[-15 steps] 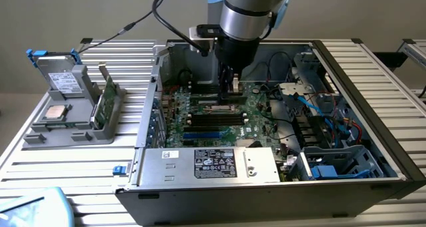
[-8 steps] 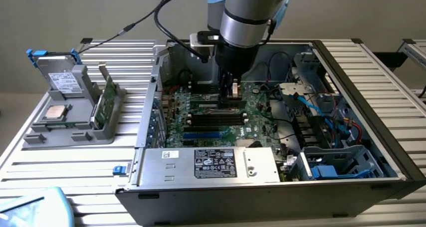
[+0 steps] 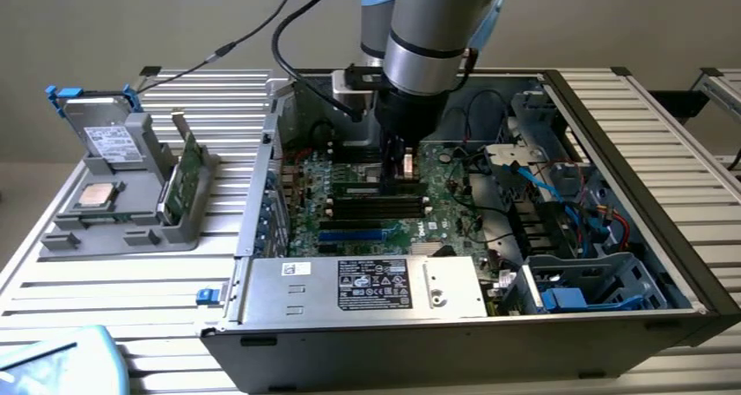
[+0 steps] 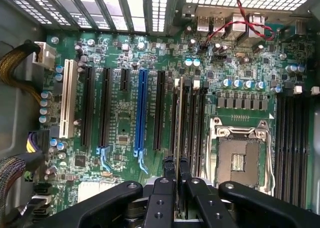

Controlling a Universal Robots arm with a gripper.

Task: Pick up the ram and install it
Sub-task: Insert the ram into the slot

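The ram shows edge-on in the wrist view as a thin stick running out from between the black fingers. My gripper is shut on it. The stick lies in line with the long black memory slots beside the empty CPU socket. I cannot tell whether it touches a slot. In the exterior view my gripper reaches down into the open computer case, low over the green motherboard, just behind the black slots.
The case walls ring the motherboard. A silver power supply sits at the front, with cables and a blue drive cage on the exterior view's right. A grey holder outside the case carries a hard drive, a CPU and a green card.
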